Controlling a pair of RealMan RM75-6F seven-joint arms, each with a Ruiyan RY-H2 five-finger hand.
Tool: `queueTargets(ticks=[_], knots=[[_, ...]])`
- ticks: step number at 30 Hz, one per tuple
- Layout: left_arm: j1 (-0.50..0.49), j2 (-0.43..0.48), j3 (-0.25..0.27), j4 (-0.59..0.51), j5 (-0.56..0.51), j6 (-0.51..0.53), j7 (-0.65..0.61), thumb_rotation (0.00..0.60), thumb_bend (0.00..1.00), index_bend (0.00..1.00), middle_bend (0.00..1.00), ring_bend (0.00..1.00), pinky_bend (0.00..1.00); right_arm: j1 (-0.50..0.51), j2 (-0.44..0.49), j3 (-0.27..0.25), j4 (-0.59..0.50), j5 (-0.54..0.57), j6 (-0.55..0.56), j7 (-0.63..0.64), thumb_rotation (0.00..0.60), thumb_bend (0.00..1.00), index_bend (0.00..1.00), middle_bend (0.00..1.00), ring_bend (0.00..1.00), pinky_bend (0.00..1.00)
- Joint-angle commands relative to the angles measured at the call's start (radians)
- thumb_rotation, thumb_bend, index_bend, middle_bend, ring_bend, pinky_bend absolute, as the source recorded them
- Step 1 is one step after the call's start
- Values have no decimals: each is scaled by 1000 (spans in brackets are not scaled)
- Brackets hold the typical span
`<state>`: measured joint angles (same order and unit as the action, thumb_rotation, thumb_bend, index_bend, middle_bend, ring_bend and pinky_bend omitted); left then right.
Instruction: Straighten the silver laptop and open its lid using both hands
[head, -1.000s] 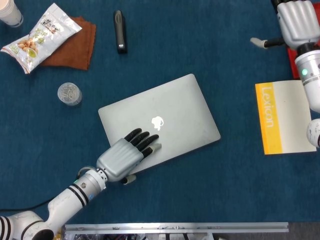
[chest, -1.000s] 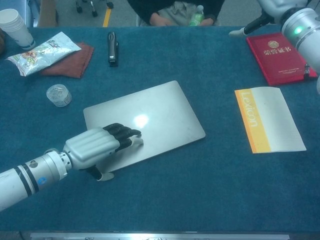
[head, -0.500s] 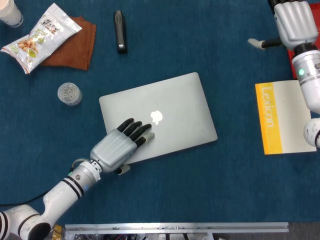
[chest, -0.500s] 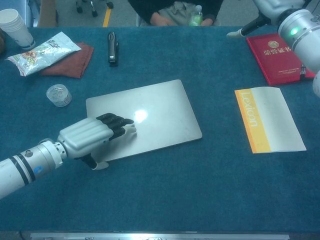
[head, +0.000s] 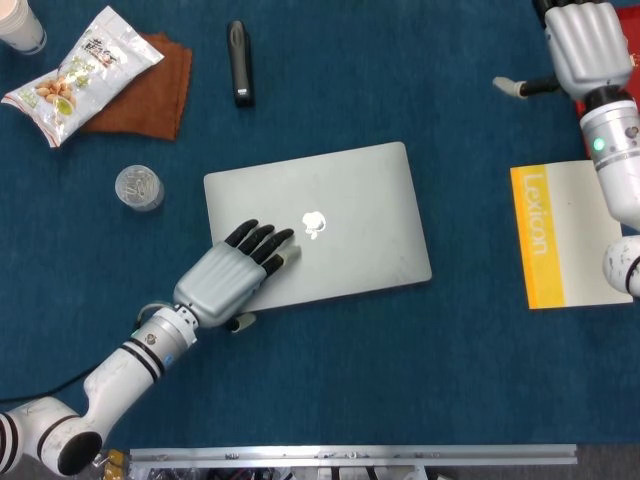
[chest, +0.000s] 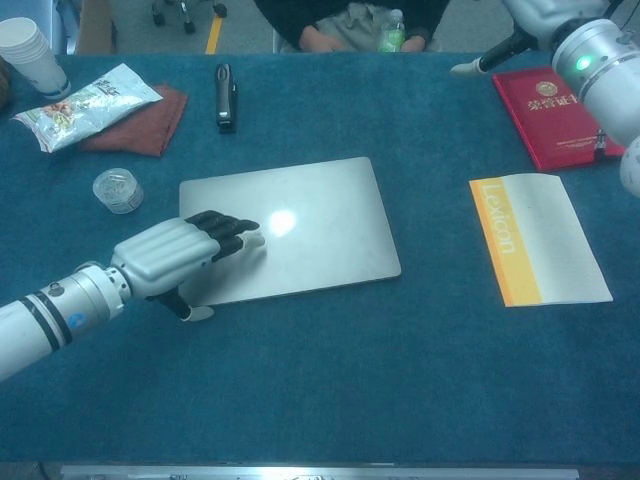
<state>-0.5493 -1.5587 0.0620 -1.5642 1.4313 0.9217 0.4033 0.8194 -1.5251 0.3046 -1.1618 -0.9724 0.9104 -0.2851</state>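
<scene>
Silver laptop (head: 318, 226): closed, mid-desk (head: 400, 380), slightly askew. Judged rigid, weighty, slick-lidded; lift at front lip. Left hand (head: 228, 278) flat, fingers pressed on lid; right hand (head: 578, 45) far corner, empty, fingers together.

One laptop (head: 330, 220), two books (head: 575, 235) (chest: 560, 115), one stack of cups.

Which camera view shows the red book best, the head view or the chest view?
The chest view. There the red book lies almost whole at the table's far right, its gold emblem showing, and the right arm covers only an edge. The head view shows just a red sliver behind the right forearm.
</scene>
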Motion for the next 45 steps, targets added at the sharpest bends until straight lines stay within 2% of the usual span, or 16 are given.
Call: queueTargets(ticks=[1,32,45], knots=[[-5,-1,-7,3,1,3,-7,600,227,0,0,0,0,1,-1,0,1,2,0,-2,419,74,16,193,57,155],[-60,-37,-54,83,-39,-16,-30,600,227,0,0,0,0,-4,11,3,-3,15,8,-8,416,73,16,192,57,155],[-73,-44,-57,92,-31,-8,-50,600,227,0,0,0,0,-7,22,6,-21,20,17,-18,417,73,16,192,57,155]])
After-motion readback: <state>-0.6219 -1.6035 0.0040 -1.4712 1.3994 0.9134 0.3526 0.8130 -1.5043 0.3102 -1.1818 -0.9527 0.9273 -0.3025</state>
